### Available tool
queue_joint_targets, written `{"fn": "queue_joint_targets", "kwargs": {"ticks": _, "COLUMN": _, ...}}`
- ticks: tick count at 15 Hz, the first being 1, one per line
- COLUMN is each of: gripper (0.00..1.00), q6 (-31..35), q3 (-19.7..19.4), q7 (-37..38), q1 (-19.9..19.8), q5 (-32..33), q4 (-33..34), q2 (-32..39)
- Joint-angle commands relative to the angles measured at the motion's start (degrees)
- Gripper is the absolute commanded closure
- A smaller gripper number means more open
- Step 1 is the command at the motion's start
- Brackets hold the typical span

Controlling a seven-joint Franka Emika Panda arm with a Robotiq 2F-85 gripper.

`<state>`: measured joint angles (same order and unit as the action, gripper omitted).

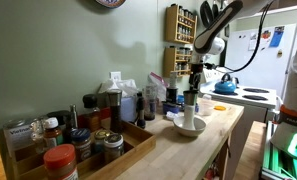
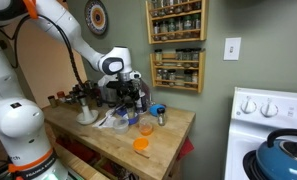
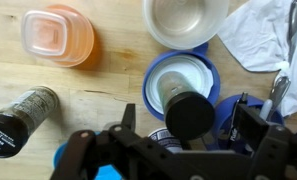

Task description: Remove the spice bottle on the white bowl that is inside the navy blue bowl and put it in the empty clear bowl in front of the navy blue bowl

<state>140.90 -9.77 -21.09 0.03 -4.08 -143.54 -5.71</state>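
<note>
So the spice bottle (image 3: 190, 110) is sitting upright in the white bowl (image 3: 166, 88), which is nested inside the navy blue bowl (image 3: 151, 82). From the wrist view you're looking right down onto its black cap. The gripper (image 3: 188, 122) hangs straight above it, and the fingers (image 3: 128, 118) are spread apart, one on each side of the cap with a gap showing on both sides. They aren't clamped on anything as far as I can see.

Just past the navy bowl, at the top of the wrist picture, there's the clear bowl (image 3: 183, 20) with nothing in it, and it's pretty much touching the navy rim. To the right of those is a crumpled white cloth (image 3: 263, 35). On the left are an orange lidded container (image 3: 63, 35) and a dark-capped pepper grinder (image 3: 23, 118) standing upright, both well apart from the bowls.

All of this is on a wooden bench (image 1: 178, 150). In an exterior view the arm (image 1: 216, 25) reaches down near the far right end of it, with a wooden tray of spice jars (image 1: 83, 150) at the near left end. A spice rack (image 2: 178, 45) is on the wall behind, and a blue kettle (image 2: 288, 152) sits on the white stove (image 2: 258, 105) beside the bench.
</note>
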Motion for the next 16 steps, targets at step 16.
{"fn": "queue_joint_targets", "kwargs": {"ticks": 16, "gripper": 0.10, "q6": -3.37, "q3": 5.15, "q7": 0.17, "q1": -1.95, "q5": 0.26, "q4": 5.14, "q2": 7.74}}
